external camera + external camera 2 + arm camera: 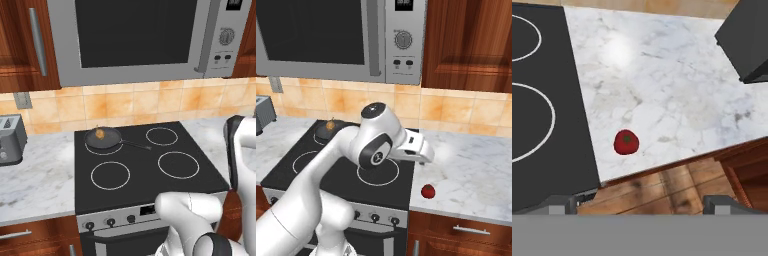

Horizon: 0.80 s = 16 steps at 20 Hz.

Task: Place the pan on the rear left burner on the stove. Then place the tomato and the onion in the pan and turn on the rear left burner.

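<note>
**Onion in the pan, tomato on the counter**

The pan [103,138] sits on the rear left burner [104,148] of the stove [145,172], its handle pointing toward 3 o'clock. The onion [100,133] lies inside the pan. The tomato [626,142] rests on the marble counter [672,95] just beside the stove's right edge, near the counter's front lip; in the right base view it sits at about 4 o'clock from the arm's wrist. The gripper [639,202] hangs above the counter with its jaws spread wide and nothing between them, the tomato toward 11 o'clock from its fingertips.
</note>
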{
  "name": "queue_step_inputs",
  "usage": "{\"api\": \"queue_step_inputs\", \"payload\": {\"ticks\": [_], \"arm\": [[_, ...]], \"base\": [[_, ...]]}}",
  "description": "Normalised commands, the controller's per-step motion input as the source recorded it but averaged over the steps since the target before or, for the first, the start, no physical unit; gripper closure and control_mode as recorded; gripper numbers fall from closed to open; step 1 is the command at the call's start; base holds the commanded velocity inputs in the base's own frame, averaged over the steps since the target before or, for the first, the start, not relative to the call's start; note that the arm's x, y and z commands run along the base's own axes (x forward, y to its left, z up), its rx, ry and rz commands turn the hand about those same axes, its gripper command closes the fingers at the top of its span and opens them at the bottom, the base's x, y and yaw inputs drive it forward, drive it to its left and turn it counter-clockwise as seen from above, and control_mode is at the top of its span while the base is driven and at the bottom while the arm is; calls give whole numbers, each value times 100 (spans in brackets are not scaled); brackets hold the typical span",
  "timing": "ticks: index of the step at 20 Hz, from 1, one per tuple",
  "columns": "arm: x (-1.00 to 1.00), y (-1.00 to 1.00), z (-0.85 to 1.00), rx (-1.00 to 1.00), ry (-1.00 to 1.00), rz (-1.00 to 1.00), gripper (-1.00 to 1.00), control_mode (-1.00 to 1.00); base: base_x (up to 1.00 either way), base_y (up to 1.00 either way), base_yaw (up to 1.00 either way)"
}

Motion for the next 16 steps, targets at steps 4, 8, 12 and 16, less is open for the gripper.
{"api": "queue_step_inputs", "payload": {"ticks": [4,8,12,16], "arm": [[-16,-8,-6,5,18,0,-100,-100],[0,-2,-10,6,8,0,-100,-100],[0,0,-6,2,1,0,-100,-100],[-1,-19,-4,2,0,0,-100,-100]], "base": [[0,0,0],[0,0,0],[0,0,0],[0,0,0]]}}
